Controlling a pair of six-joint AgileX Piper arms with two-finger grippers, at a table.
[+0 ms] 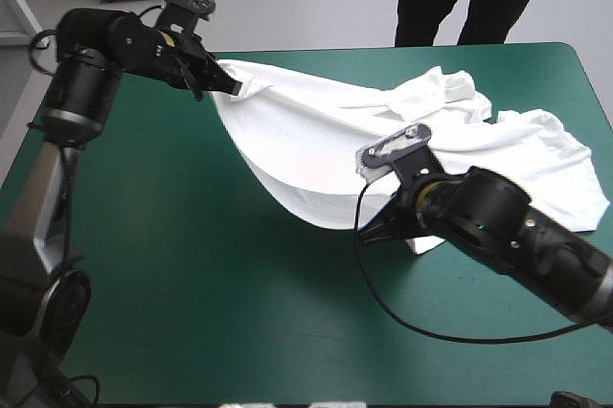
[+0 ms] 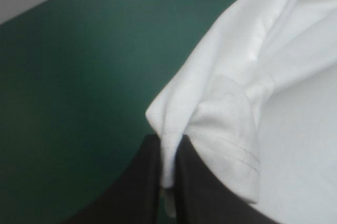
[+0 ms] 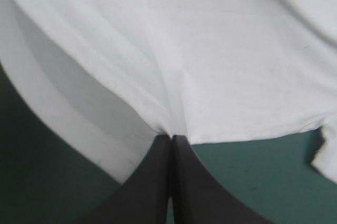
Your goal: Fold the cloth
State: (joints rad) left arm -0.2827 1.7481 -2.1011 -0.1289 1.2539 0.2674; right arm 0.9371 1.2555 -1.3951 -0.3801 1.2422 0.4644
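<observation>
The white T-shirt (image 1: 326, 140) hangs stretched between my two grippers above the teal-green table (image 1: 192, 264), its far right part rumpled on the cover. My left gripper (image 1: 222, 84) is shut on a corner of the T-shirt near the table's far left; in the left wrist view the fabric (image 2: 231, 103) is pinched between the black fingers (image 2: 189, 182) of the left gripper (image 2: 167, 148), a hemmed sleeve beside them. My right gripper (image 1: 383, 228) is shut on the shirt's near edge at mid-table; in the right wrist view its right gripper (image 3: 171, 138) pinches the white T-shirt (image 3: 200, 61).
A black cable (image 1: 421, 331) loops over the table's near right part. The table's left and near areas show bare teal-green cover (image 1: 172, 331). Rumpled shirt cloth (image 1: 546, 159) lies close to the table's right edge.
</observation>
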